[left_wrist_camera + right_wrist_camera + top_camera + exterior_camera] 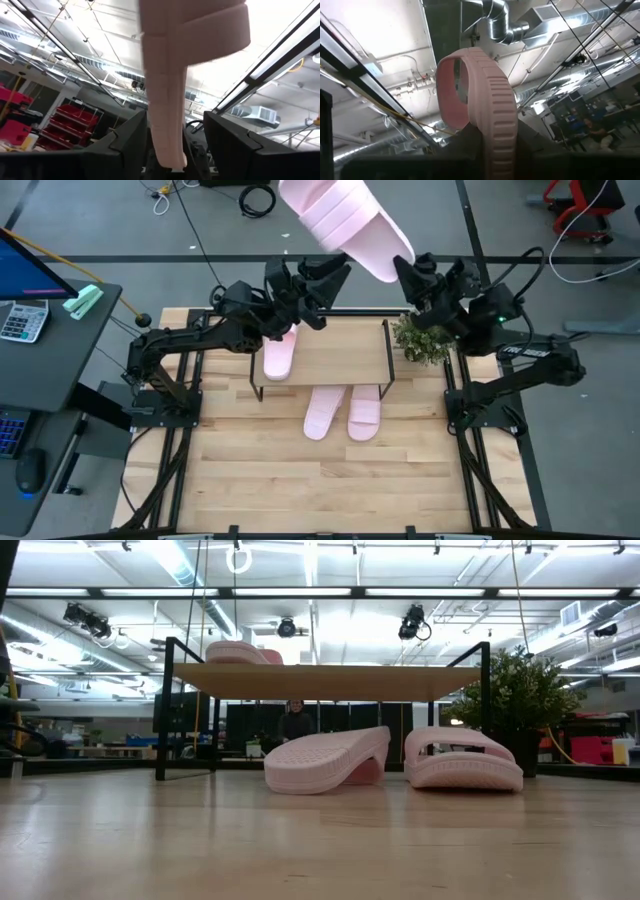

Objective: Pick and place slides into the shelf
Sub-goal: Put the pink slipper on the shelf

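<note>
We are looking at four pale pink slides. One raised slide (350, 225) is hanging high above the shelf (335, 352), close to the overhead camera, and both arms are reaching up to it. The left pincer (172, 150) is half open around one end of this slide, its dark fingers (127, 145) sitting on either side of the foam. The right pincer (495, 150) is pinching the other end, with the sole's ribbed edge rising between its fingers and the wide strap looping above. Another slide (279, 355) is lying on the shelf's light wood top board at its left end, seen in the low view as a pink hump on the board. Two more slides (343, 412) are resting side by side on the counter (300, 480) at the shelf's front edge, partly under the board; one is tilted up on its own. A small potted plant (422, 340) is standing just beside the shelf's right end.
</note>
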Motion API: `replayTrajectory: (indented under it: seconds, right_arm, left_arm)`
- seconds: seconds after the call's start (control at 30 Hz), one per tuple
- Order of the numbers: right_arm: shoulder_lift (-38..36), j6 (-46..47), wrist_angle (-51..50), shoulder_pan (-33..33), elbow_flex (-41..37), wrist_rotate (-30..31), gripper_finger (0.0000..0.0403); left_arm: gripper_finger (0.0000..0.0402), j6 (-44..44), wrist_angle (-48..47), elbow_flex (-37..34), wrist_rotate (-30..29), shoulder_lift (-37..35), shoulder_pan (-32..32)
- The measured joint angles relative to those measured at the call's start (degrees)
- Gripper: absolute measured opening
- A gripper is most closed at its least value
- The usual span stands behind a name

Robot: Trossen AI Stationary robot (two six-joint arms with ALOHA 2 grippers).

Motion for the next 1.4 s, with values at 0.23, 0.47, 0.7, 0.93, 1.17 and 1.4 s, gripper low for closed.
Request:
replayTrajectory:
  seconds: [0.23, 0.47, 0.7, 0.93, 1.17, 1.4]
  right_arm:
    - [-2.8, -2.0, -2.0, 0.0, 0.0, 0.2, 0.0062]
    - [-2.0, -1.6, -4.3, 0.0, 0.0, 0.3, 0.0061]
    - [0.2, 2.4, -3.0, 0.2, 0.1, -1.8, 0.0061]
    - [0.3, 2.7, -3.8, 1.7, 0.0, -2.7, 0.0061]
    - [0.4, 2.5, -4.4, 2.3, 0.0, -2.2, 0.0061]
    - [0.3, 4.9, -7.9, 2.2, 0.0, -2.2, 0.0079]
  left_arm:
    - [0.0205, 3.0, -0.2, 0.0, -0.1, -1.1, 0.2]
    - [0.02, 2.7, -0.4, 0.0, -0.2, -1.1, 0.7]
    - [0.021, 1.8, -0.9, 0.0, -0.5, -1.2, 0.7]
    - [0.0217, 4.7, -2.4, 0.0, -1.4, -1.1, 0.5]
    - [0.0197, 5.2, -2.1, 0.0, -2.0, -1.1, 0.6]
    - [0.0129, 7.4, -2.1, 0.0, -2.7, -1.1, 0.6]
